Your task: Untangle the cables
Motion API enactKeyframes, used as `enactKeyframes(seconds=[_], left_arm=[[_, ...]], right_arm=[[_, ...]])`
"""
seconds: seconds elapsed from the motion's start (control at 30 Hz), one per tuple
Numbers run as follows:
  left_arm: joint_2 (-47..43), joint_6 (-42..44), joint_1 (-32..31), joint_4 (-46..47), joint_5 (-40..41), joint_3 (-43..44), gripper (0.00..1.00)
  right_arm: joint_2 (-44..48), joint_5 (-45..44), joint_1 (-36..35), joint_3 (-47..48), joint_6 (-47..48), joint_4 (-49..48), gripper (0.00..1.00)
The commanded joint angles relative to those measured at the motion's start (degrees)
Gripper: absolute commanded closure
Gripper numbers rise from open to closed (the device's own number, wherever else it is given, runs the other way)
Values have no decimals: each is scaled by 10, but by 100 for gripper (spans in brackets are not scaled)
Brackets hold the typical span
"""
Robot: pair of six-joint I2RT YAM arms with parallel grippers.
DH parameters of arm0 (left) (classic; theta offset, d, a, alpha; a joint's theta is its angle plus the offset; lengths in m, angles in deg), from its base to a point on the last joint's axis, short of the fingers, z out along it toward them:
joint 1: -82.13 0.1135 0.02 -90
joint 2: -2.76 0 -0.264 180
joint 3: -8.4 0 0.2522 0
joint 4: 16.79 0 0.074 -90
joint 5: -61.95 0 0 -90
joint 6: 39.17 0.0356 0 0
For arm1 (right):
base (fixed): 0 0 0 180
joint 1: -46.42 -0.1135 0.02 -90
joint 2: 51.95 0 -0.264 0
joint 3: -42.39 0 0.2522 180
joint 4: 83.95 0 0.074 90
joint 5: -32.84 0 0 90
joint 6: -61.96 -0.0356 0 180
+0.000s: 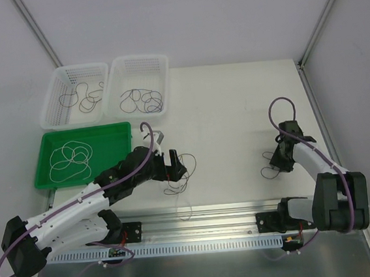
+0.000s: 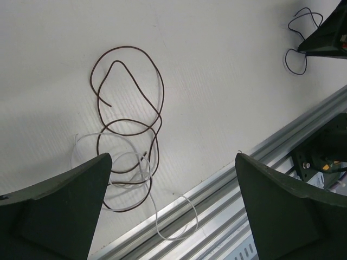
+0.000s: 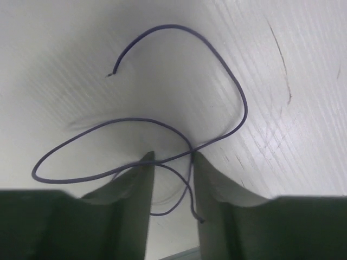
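Note:
A brown cable (image 2: pixel 132 91) and a white cable (image 2: pixel 130 162) lie looped through each other on the white table, just right of my left gripper (image 1: pixel 172 160). In the left wrist view, my left gripper (image 2: pixel 172 157) stands wide open above them with nothing between its fingers. One white loop hangs over the aluminium rail (image 2: pixel 227 189). A thin purple cable (image 3: pixel 162 127) lies curled at the right. My right gripper (image 3: pixel 172 156) is down on the table over it, its jaws narrowed but still apart, and the strand crosses between the tips. The same cable (image 1: pixel 269 171) shows under my right gripper (image 1: pixel 279 161).
Two white baskets (image 1: pixel 58 78) (image 1: pixel 162 65) at the back left hold dark cables. A green tray (image 1: pixel 116 133) in front of them holds a white cable. The aluminium rail (image 1: pixel 231 209) runs along the near table edge.

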Motion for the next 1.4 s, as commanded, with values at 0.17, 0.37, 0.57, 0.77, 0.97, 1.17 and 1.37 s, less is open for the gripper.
enactKeyframes(seconds=[0.17,0.37,0.57,0.77,0.97,1.17,1.37], left_arm=[[-16,18,-4,-2,7,-15,1],[-27,15,-4,-2,2,-15,1],[-24,8,-4,0,-16,4,1],[18,8,-4,9,-31,43,1],[60,10,-4,49,-74,75,1],[101,-8,-4,74,-93,92,1],[143,-108,-4,98,-55,80,1]], right_arm=[[-49,45,-10,1,-27,-71,94],[-34,53,-74,14,3,-90,99],[36,114,-187,51,38,-101,99],[98,193,-276,82,38,-131,99],[126,208,-359,115,47,-142,99],[155,216,-401,124,48,-162,99],[173,206,-426,123,48,-176,99]])
